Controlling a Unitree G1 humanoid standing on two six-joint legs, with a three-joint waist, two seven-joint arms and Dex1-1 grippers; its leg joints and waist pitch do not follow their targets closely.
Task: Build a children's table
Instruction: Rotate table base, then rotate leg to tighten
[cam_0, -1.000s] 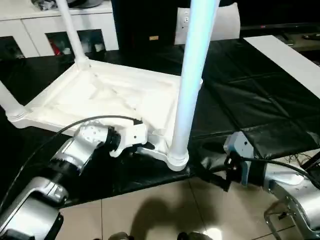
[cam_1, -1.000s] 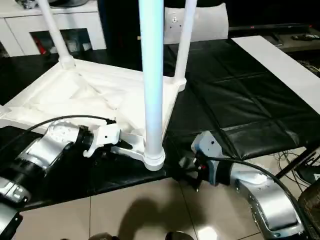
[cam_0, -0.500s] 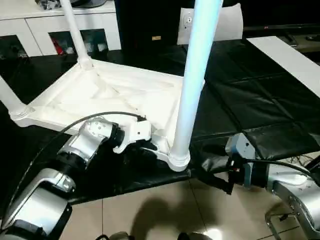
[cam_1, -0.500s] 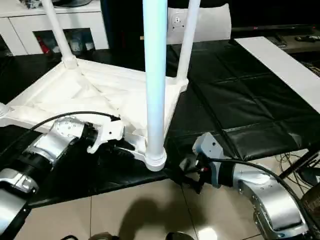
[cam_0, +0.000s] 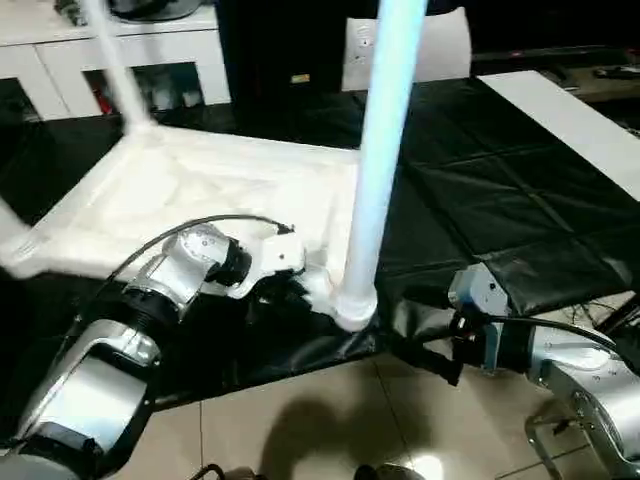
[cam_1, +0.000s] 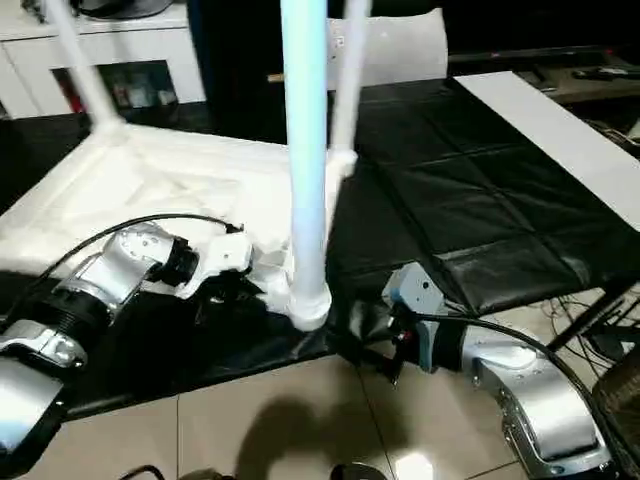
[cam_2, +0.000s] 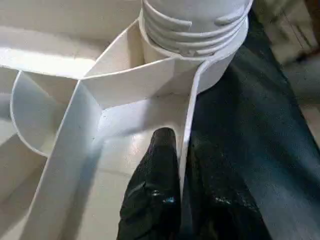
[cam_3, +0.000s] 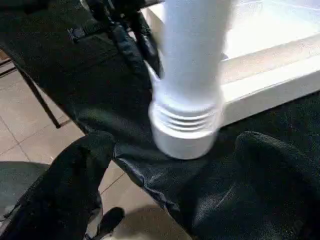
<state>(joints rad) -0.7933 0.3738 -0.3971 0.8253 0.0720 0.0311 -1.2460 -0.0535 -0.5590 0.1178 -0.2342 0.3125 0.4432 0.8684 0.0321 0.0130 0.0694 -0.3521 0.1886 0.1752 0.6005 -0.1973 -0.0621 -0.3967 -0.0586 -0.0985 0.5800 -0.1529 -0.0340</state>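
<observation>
While the table (cam_0: 215, 190) lies upside down on the black tabletop (cam_0: 500, 180), legs up, the left jaws (cam_2: 181, 165) pinch its thin side rim just beside the near corner socket, one finger (cam_2: 157, 170) inside the rim, the other outside. The right jaws (cam_3: 170, 165) stand spread wide just off that corner, with the near leg (cam_3: 192, 75) just beyond the fingertips, untouched.

White table leg (cam_3: 192, 75) stands ahead of the spread right tool (cam_3: 175, 185) fingers.
</observation>
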